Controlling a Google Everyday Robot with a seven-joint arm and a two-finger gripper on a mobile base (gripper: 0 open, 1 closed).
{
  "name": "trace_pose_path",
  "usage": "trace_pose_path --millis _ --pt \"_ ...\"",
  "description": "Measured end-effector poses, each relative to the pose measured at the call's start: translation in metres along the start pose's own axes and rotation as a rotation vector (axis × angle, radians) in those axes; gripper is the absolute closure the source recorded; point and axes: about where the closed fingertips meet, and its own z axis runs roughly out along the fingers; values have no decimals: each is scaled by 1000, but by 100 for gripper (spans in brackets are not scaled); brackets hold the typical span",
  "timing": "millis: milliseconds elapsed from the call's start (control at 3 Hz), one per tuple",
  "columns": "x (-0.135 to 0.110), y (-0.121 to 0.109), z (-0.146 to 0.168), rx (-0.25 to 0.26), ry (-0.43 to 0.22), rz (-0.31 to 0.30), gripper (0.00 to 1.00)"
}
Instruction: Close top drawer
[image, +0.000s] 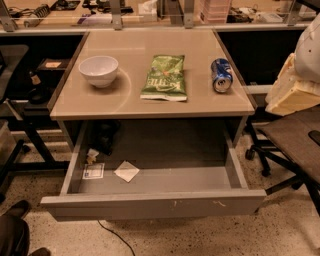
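The top drawer (150, 204) is a wide grey metal drawer, pulled far out from under the tan tabletop (150, 102). Its plain front has small white scuffs right of centre. Paper scraps (126, 171) and a small card (93, 171) lie on its floor at the left. My arm and gripper (292, 90) show as white and cream parts at the right edge, level with the tabletop, well to the right of the drawer and apart from it.
On the tabletop stand a white bowl (99, 70), a green snack bag (165, 77) and a blue can (221, 75) lying on its side. A dark chair (292, 145) with castors is at the right. Dark shelving (30, 85) is at the left, and a cable (112, 237) lies on the floor.
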Motion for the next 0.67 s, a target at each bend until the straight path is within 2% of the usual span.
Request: trace_pose_path --millis 333,667 --pt "0 0 0 0 0 0 88" --pt "0 0 0 0 0 0 100"
